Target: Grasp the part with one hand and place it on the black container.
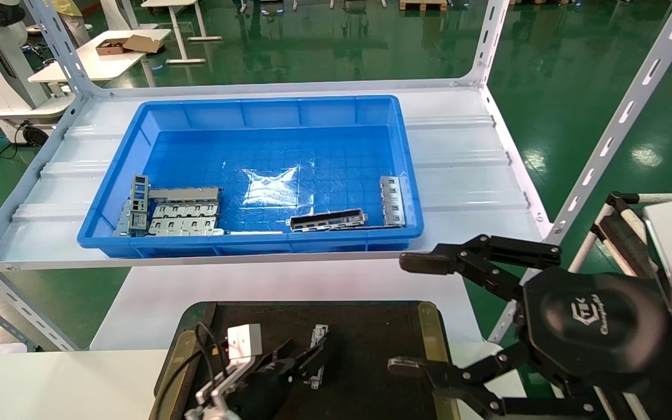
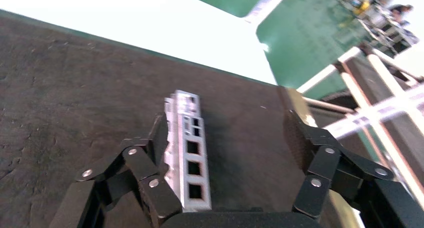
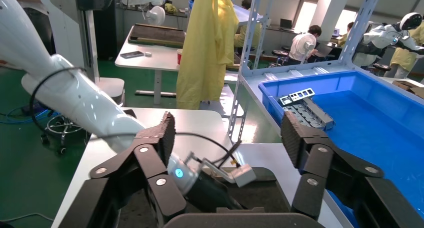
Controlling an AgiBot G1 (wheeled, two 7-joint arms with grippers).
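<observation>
The part (image 1: pixel 317 341), a slim silver strip with rectangular cut-outs, lies flat on the black container (image 1: pixel 371 338) near its middle. My left gripper (image 1: pixel 301 356) is low over the container and open, its jaws wide apart. In the left wrist view the part (image 2: pixel 187 153) rests against the inside of one finger (image 2: pixel 159 138) on the container's dark surface (image 2: pixel 75 87); the other finger stands well clear. My right gripper (image 1: pixel 409 315) is open and empty, raised beside the container's right edge.
A blue plastic bin (image 1: pixel 266 105) sits on the white shelf behind, holding grey slotted plates (image 1: pixel 184 219), a dark hollow frame piece (image 1: pixel 327 220) and another bracket (image 1: pixel 392 200). White shelf uprights (image 1: pixel 610 140) stand to the right.
</observation>
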